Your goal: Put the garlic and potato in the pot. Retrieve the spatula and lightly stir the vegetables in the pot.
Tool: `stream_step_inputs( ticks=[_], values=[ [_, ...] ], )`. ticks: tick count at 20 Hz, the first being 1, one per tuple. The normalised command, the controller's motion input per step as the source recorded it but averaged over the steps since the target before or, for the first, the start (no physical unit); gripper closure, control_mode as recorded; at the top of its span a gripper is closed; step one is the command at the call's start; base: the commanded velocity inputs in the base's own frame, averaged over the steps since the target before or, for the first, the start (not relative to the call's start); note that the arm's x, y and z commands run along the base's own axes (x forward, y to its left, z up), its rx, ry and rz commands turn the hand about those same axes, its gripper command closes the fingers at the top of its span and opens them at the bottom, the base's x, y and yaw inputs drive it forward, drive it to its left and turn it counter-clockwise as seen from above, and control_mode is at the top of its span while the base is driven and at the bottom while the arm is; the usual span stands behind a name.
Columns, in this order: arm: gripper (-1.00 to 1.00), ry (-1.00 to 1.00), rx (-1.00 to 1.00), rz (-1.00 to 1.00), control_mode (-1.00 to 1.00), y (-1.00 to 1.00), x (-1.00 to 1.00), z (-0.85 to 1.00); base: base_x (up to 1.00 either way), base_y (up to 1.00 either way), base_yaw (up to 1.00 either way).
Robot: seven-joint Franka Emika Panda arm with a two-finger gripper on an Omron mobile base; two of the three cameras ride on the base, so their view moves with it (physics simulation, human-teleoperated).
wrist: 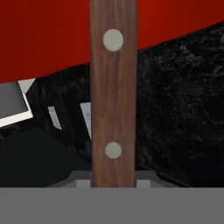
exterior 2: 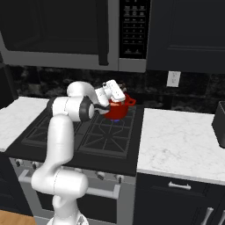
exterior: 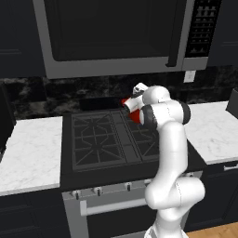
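Note:
The spatula's brown wooden handle [wrist: 113, 87], with two pale rivets, runs up the middle of the hand view from between my fingers. My gripper [exterior 2: 115, 97] is shut on it and hangs over the small red pot [exterior 2: 117, 112] on the stove's back right burner. The pot's red wall [wrist: 52, 35] fills the top of the hand view, close behind the handle. In the left base view my forearm covers most of the pot [exterior: 128, 105], under the gripper [exterior: 135, 95]. A bit of the pot's pale contents shows at its rim, under the gripper; the spatula's blade is hidden, as is the rest of the pot's inside.
The black gas stove [exterior: 100, 139] with its grates sits between two white marble counters [exterior: 28, 153] [exterior 2: 180, 140]. A microwave [exterior: 111, 32] hangs low above the stove. A dark appliance [exterior 2: 219, 123] stands at the right counter's far edge.

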Motion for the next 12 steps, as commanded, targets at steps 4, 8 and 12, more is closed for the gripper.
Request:
stream_step_inputs(
  ticks=[4,8,12],
  values=[
    [1.0,0.06,0.02,-0.02,-1.0,0.21,0.0,-0.03,0.0,0.0,0.0],
    [1.0,0.0,0.06,-0.02,-1.0,0.28,-0.09,0.0,0.0,0.0,0.0],
    [1.0,0.0,0.1,-0.04,-1.0,0.39,-0.03,0.0,0.0,0.0,0.0]
  ],
)
